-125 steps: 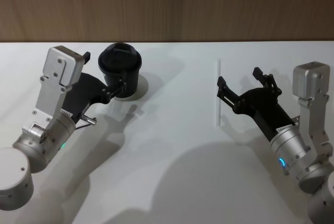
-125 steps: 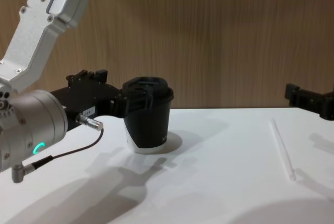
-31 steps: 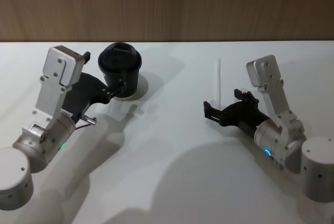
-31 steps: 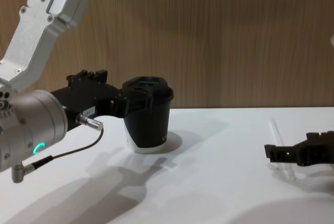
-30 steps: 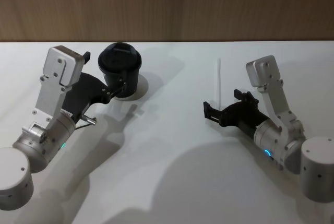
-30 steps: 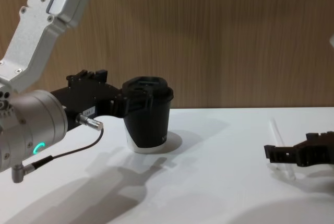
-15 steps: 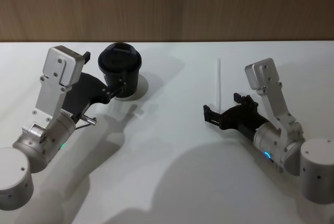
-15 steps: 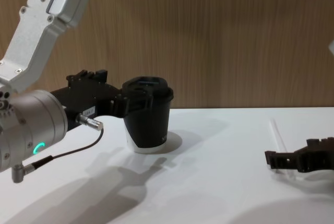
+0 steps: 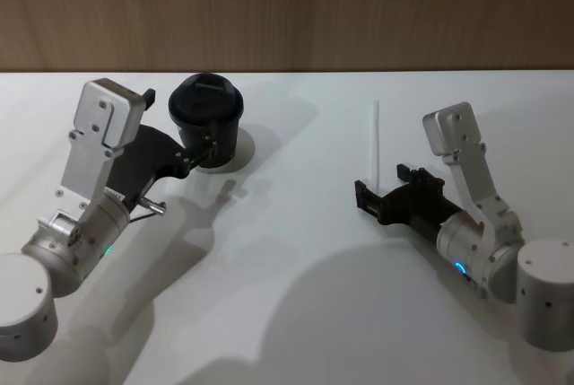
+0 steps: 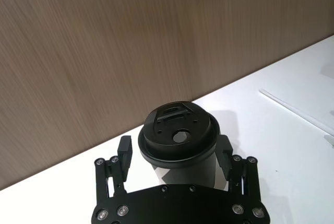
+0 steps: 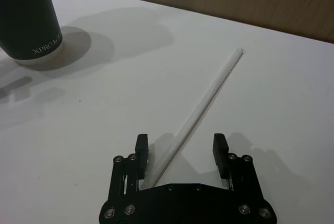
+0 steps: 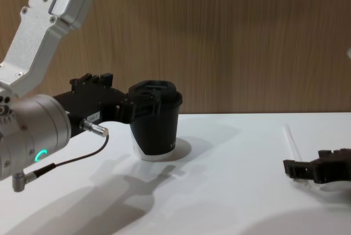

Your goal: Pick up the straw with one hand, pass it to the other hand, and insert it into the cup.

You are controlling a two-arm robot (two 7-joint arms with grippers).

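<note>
My right hand (image 11: pixel 179 151) sat low on the bench (image 9: pixel 296 250), fingers wide open astride the near end of the straw (image 11: pixel 204 102), which looked light, smooth, easily crushed, so I judged a gentle pinch there best.

Even, bright overhead light, no glare on the white table (image 9: pixel 296 250). Soft broad arm shadows fall toward the camera side; the cup (image 9: pixel 206 120) casts a soft shadow too. All views sharp, no visible blur.

The left gripper (image 9: pixel 204 147) reaches toward the table's far edge, its fingers (image 10: pixel 124 150) spread wide. The right gripper (image 9: pixel 384 186) lies low over the table's right side, pointing left, jaws parted.
</note>
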